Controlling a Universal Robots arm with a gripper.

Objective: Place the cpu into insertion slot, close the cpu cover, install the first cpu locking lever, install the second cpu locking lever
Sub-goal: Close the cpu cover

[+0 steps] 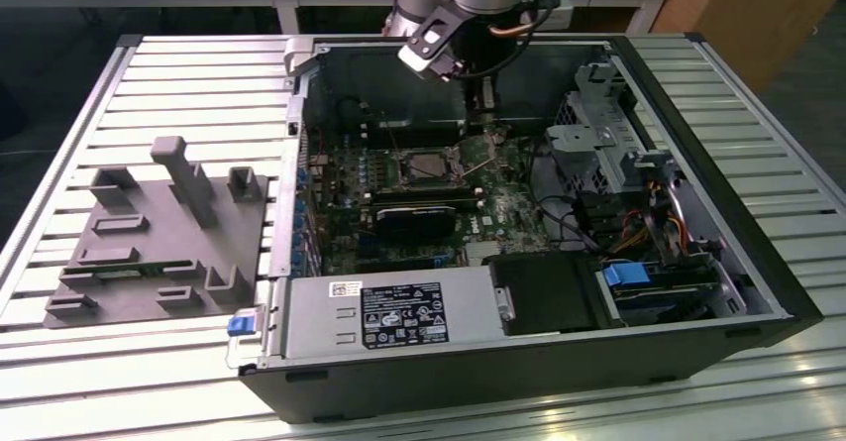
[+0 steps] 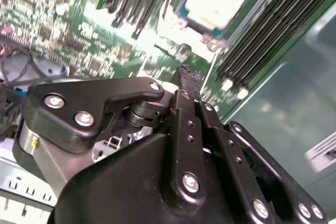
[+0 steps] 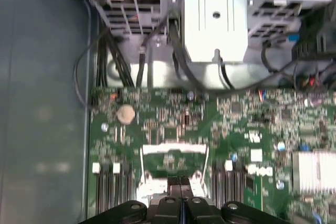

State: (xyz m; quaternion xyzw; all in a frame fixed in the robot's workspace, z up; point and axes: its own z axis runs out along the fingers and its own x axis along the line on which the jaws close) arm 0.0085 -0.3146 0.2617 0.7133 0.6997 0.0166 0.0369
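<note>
One arm works inside an open computer case (image 1: 529,223) standing on a slatted tabletop (image 1: 172,74). My gripper (image 1: 485,114) reaches down from the far side of the case, over the green motherboard (image 1: 509,208). My fingers (image 3: 174,186) are pressed together with only a thin seam between them, and they carry nothing.

The insertion slot (image 1: 426,166) lies on the board to the exterior view's left of my gripper and slightly nearer. In the second wrist view the cpu (image 2: 218,3) sits in that slot, pale face up, inside the grey metal rim. My fingertips are close to the slot's edge; I cannot tell whether they touch it. In the first wrist view long black memory slots (image 3: 113,192) flank the slot on both sides.

A black fan card (image 1: 416,218) lies just nearer than the slot. A grey moulded fixture (image 1: 153,233) rests on the tabletop at the exterior view's left of the case.
</note>
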